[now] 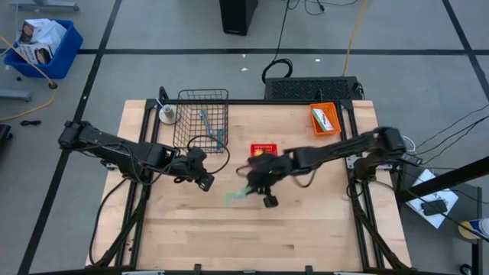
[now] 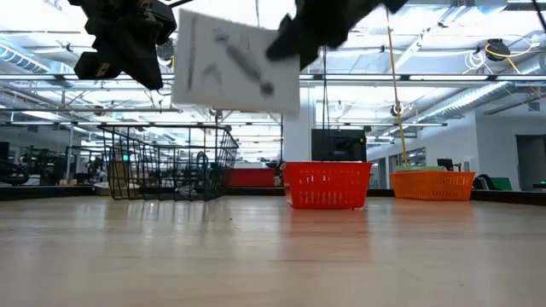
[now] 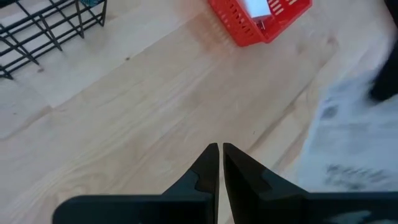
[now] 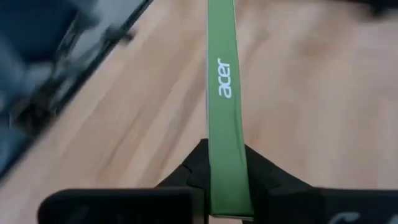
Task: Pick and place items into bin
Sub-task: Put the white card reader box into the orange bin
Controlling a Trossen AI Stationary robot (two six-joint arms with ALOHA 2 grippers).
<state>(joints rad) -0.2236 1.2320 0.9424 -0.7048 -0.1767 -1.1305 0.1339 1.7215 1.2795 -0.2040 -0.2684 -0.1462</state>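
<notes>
Two dark robot arms over one pale wooden table (image 1: 306, 221).

Containers, three in all: one black wire basket (image 1: 202, 114), one small red slatted plastic basket (image 2: 327, 185), one orange plastic bin (image 1: 324, 119).

Flat white printed packets, one in clear sight (image 2: 236, 63), seen edge-on in the right wrist view as a green strip.

Teal pen-like sticks, one (image 1: 206, 122), lying in the wire basket.

White items in the red basket, one visible (image 3: 256, 6); what it is cannot be told.

text: "acer" | on: green edge of packet (image 4: 222, 93)
</notes>
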